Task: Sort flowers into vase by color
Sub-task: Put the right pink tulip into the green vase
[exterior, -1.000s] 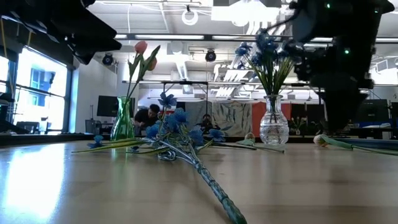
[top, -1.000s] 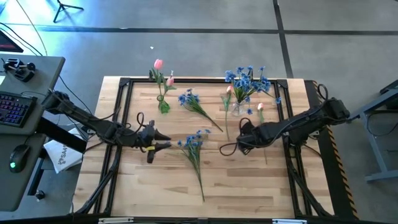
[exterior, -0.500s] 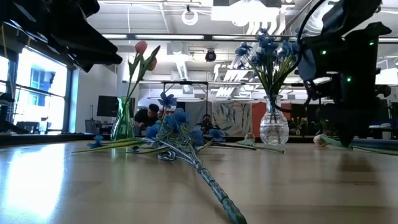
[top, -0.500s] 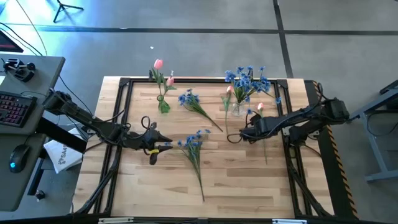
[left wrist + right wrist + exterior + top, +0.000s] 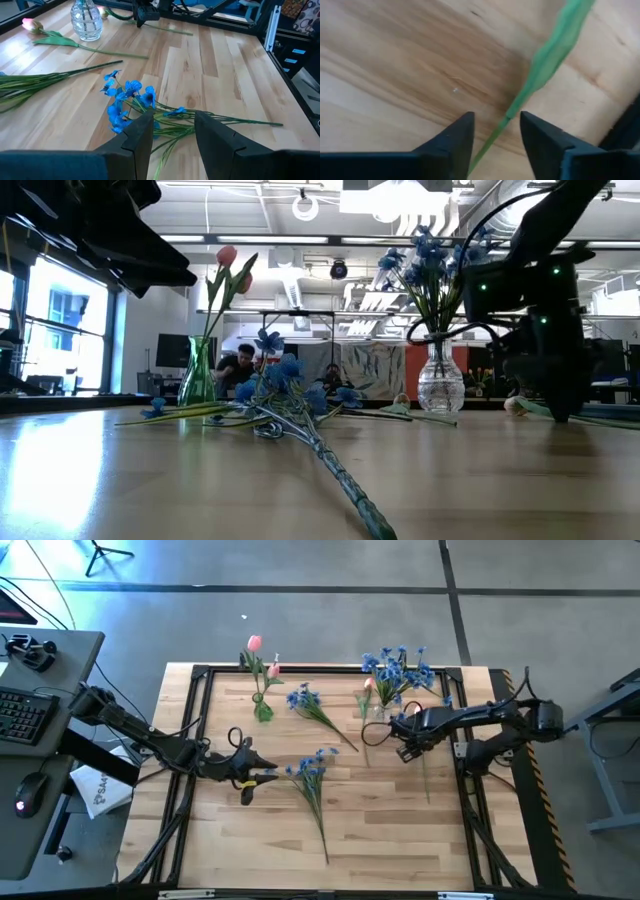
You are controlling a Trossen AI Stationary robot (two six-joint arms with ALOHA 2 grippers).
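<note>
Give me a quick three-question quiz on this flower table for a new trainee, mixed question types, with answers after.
1. What stands in the clear vase? A pink tulips; B blue flowers; C nothing.
2. True or false: the right gripper is open, astride a green stem.
3. Fill in: the left gripper faces a loose ___ flower lying on the table.
Key: 1 B; 2 true; 3 blue.
</note>
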